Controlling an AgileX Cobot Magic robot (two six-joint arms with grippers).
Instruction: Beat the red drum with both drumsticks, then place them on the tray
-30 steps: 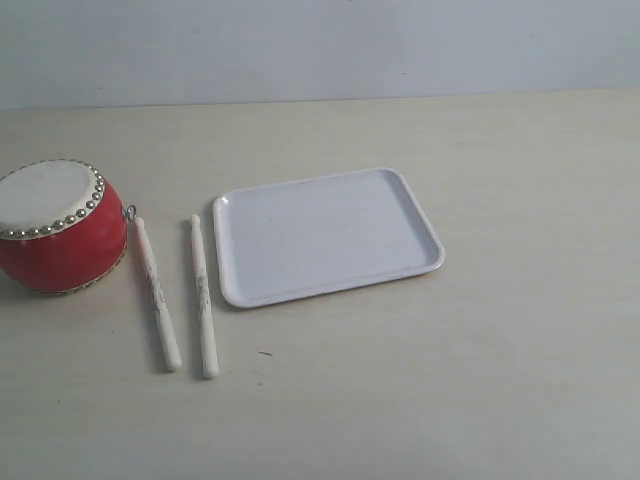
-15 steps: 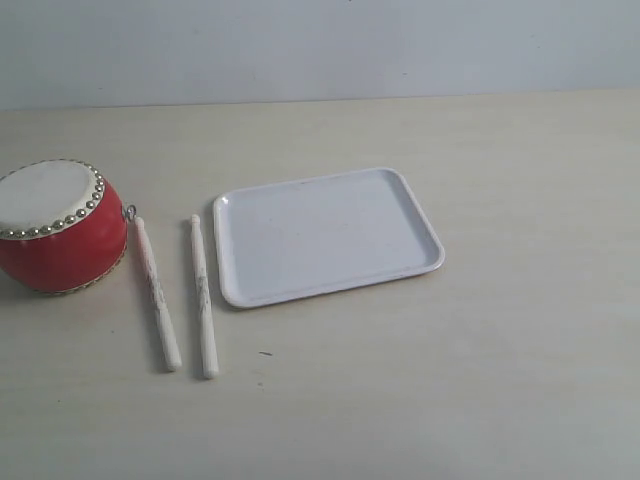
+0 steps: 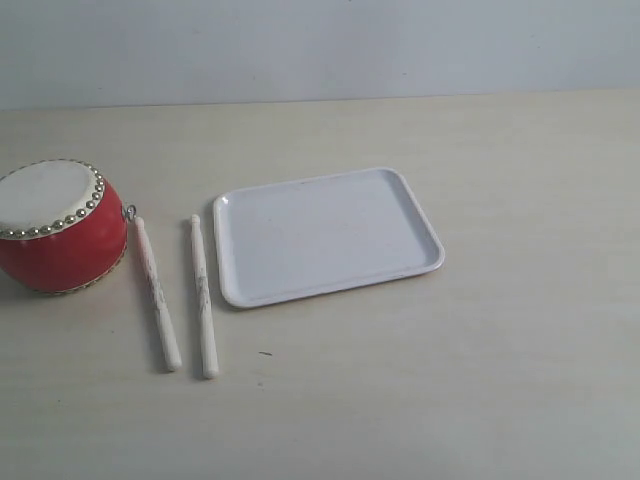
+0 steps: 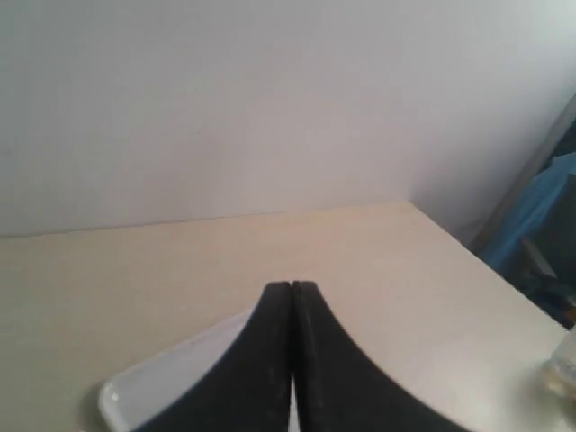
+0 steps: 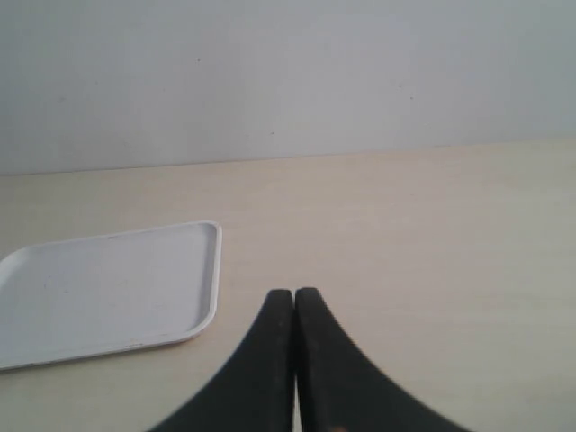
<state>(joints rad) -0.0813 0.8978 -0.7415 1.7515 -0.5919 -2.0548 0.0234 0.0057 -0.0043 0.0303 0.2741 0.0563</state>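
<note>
Lying untouched between the red drum (image 3: 55, 228) and the tray (image 3: 325, 236), both drumsticks (image 3: 155, 292) rested side by side on the surface (image 3: 500, 380).
Open room lay beyond the tray's far edges, and nothing had shifted from earlier. Only the wrist views showed the left fingers (image 4: 261, 360) and right fingers (image 5: 265, 360), clenched empty.

Pale beige table (image 3: 520, 380), matte, faint grain. Plain grey-white wall (image 3: 320, 50) rises at its far edge, straight ahead of the left gripper (image 4: 292, 286). Blurred blue shape (image 4: 544, 211) past the table's corner, off to that gripper's side. Light soft, even.
</note>
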